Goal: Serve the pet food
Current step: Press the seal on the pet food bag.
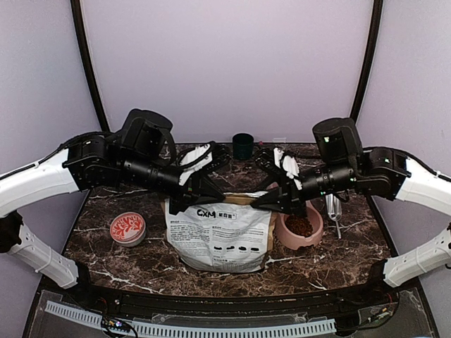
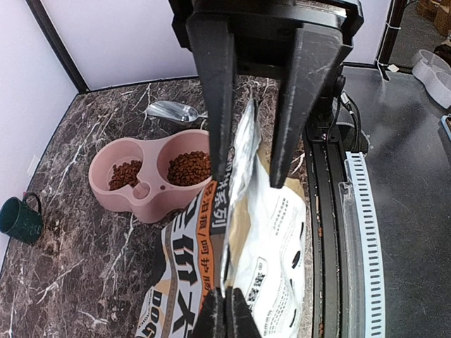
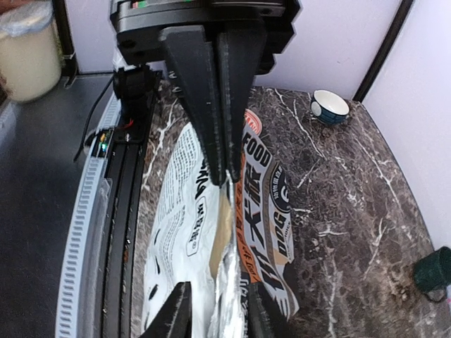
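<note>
Marble table (image 1: 141, 266) under me, dark brown w/ white veins. Biggest thing on it is the bag (image 1: 218, 239): mid table, toward the near edge, upright, white printed face to the near side, tan band along its top. Its top edge is lifted, w/ silver lining showing at the mouth.

My left gripper (image 2: 226, 296) is clenched on that top edge, fingers pressed together and the foil lip pinched btw them. My right gripper (image 3: 218, 289) faces it from the right w/ jaws apart, straddling the same lip. The foil runs btw its fingers w/ a gap showing beside it, so it's released, not clamped, as far as I can see. The two grippers are close together, tips pointing at each other along the edge.

Pink double bowl (image 2: 151, 209) sits right of the bag, just beside it; touching or not, can't tell. Round dish (image 1: 127, 228) w/ a red-and-white pattern sits left of the bag, apart from it. Dark green mug (image 1: 244, 146) stands upright at the far edge, approx. centre, well apart from the rest. The scoop (image 2: 171, 111) lies on the table just right of the bowl.

Smallest: the kibble (image 2: 189, 167), reddish-brown pellets in both wells of the bowl. The near well is fuller. The far well has a thinner heap w/ some pink bottom showing.
</note>
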{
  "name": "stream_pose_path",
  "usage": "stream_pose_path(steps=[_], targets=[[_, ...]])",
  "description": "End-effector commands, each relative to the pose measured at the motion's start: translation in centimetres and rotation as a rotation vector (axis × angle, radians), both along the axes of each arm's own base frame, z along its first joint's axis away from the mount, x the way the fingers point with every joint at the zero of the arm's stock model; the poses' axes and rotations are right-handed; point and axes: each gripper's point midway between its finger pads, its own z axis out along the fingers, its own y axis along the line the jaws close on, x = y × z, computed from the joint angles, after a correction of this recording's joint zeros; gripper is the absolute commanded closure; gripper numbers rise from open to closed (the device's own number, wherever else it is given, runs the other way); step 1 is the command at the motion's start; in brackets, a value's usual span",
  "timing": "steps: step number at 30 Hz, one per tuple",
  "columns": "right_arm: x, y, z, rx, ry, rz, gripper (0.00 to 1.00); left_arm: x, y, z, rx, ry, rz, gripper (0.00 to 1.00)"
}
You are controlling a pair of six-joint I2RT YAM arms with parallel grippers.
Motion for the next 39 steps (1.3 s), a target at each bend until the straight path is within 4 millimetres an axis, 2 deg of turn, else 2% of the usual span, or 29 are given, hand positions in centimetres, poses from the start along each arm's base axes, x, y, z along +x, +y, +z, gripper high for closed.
stream_pose_path(steps=[1, 5, 13, 15, 19, 22, 26, 29, 31, 34, 39], targets=[[0.1, 0.9, 1.8, 0.009, -0.024, 0.027, 0.67, 0.0, 0.0, 1.0, -0.008, 0.029, 0.0, 1.0], [0.3, 1.4, 1.2, -0.039, -0.015, 0.045, 0.57, -0.1, -0.2, 1.5, -0.032, 0.027, -0.005, 1.0], [0.5, 2.6, 0.5, -0.096, 0.016, 0.072, 0.57, 0.0, -0.6, 1.9, -0.048, 0.028, -0.009, 1.0], [0.9, 2.7, 0.2, -0.112, 0.012, 0.057, 0.62, -0.1, -0.6, 2.0, -0.052, 0.029, -0.011, 1.0], [1.8, 2.7, -0.2, -0.141, -0.011, 0.015, 0.98, -0.5, -0.2, 2.0, -0.047, 0.03, -0.028, 1.0], [1.8, 2.5, -0.1, -0.144, -0.028, 0.01, 1.0, -0.7, 0.4, 1.3, -0.007, 0.012, -0.041, 0.98], [1.6, 2.2, 1.1, -0.101, -0.058, 0.009, 1.0, -0.7, 1.3, 0.2, 0.056, -0.008, -0.054, 0.75], [1.5, 2.0, 1.8, -0.067, -0.077, 0.008, 1.0, -0.2, 1.7, -0.6, 0.092, -0.016, -0.05, 0.68], [1.4, 1.9, 2.1, -0.054, -0.084, 0.007, 1.0, 0.3, 1.9, -1.1, 0.111, -0.024, -0.038, 0.69], [1.3, 1.7, 2.3, -0.046, -0.083, 0.006, 1.0, 1.0, 1.9, -1.2, 0.113, -0.045, -0.013, 0.85], [0.6, 1.2, 3.4, -0.006, -0.089, 0.022, 1.0, 1.9, 2.2, -2.5, 0.155, -0.067, 0.018, 0.9]])
